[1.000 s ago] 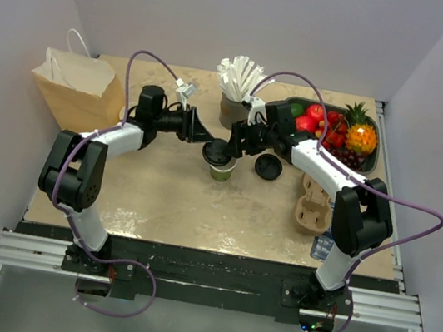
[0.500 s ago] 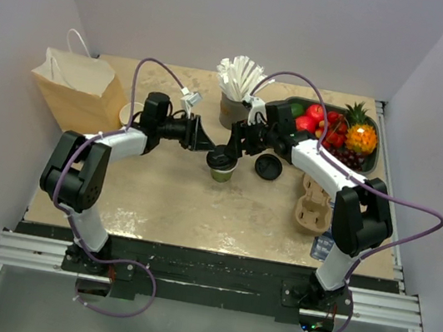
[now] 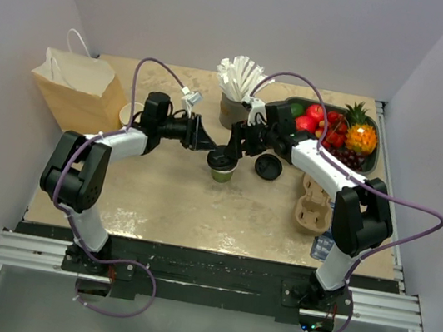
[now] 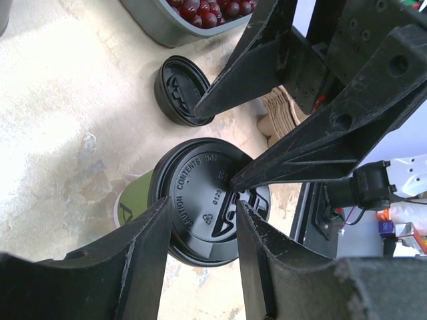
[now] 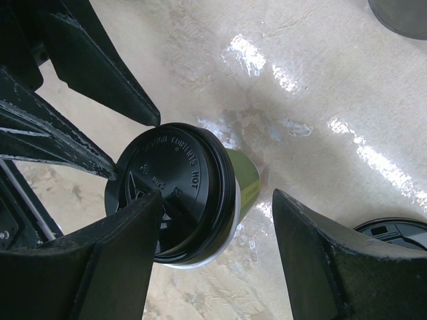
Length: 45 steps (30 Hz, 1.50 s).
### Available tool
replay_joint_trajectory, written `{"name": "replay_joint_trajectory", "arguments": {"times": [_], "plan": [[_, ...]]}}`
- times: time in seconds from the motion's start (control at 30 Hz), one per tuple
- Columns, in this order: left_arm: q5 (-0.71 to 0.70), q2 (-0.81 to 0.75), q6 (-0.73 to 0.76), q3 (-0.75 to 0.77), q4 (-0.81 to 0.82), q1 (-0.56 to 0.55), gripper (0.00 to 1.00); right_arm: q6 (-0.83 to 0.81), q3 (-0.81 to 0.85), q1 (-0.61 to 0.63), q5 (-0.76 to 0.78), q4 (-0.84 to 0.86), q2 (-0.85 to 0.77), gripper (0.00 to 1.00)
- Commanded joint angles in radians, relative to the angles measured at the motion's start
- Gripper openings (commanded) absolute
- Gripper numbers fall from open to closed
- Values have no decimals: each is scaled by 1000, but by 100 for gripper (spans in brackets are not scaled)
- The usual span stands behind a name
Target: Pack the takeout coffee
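Observation:
The takeout coffee (image 3: 220,173), a green cup with a black lid (image 3: 221,160) seated on it, stands mid-table. My left gripper (image 3: 207,142) is open just left of and above the cup. In the left wrist view (image 4: 203,203) its jaws frame the lid (image 4: 200,220) without touching it. My right gripper (image 3: 234,144) is part open just above the cup. In the right wrist view (image 5: 217,197) one finger (image 5: 127,247) lies over the lid (image 5: 180,180); the other stands clear of the green cup wall (image 5: 243,177).
A spare black lid (image 3: 267,167) lies right of the cup. A cardboard cup carrier (image 3: 313,201) sits at the right, a brown paper bag (image 3: 78,88) at the far left, a grey cup of straws (image 3: 233,105) behind, and a fruit tray (image 3: 370,160) at the far right.
The lid, held tilted over the cup a second ago, now sits on it. My left gripper has moved a little toward me.

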Motion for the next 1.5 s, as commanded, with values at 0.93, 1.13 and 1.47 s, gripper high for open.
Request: {"name": "replay_joint_trajectory", "arguments": {"times": [0.93,1.13,1.47], "plan": [[64,-61,-41,19,85,-39,47,-17,-32,3,34,-38,-89,75],[67,-70,23,97,27,-27,47,-37,-23,3,55,-66,-94,76],[-19,-70,141,116,-128,-10,47,-49,-20,1,80,-85,-107,77]]}}
